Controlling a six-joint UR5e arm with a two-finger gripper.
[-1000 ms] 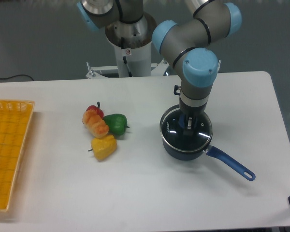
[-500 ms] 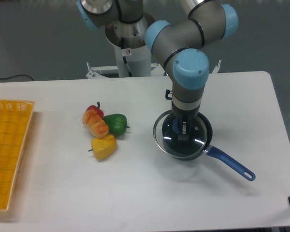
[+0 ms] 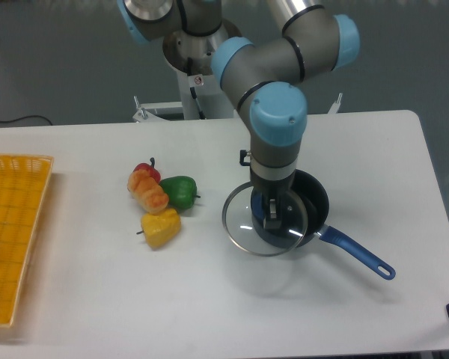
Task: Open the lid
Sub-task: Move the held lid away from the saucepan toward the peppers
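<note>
The lid (image 3: 247, 224), a clear glass disc with a silver rim, hangs above the table, shifted left of the dark blue saucepan (image 3: 315, 208) and overlapping its left part. My gripper (image 3: 271, 215) points straight down and is shut on the lid's blue centre knob. The saucepan's right side shows uncovered, and its long blue handle (image 3: 357, 253) points toward the front right.
Toy fruit and vegetables lie left of the pan: a green pepper (image 3: 179, 191), a yellow pepper (image 3: 161, 227), an orange piece (image 3: 147, 189). A yellow basket (image 3: 15, 232) stands at the far left edge. The arm's base (image 3: 202, 75) is behind the table.
The gripper has carried the lid up and to the left, off the saucepan. The pan itself has stayed in place.
</note>
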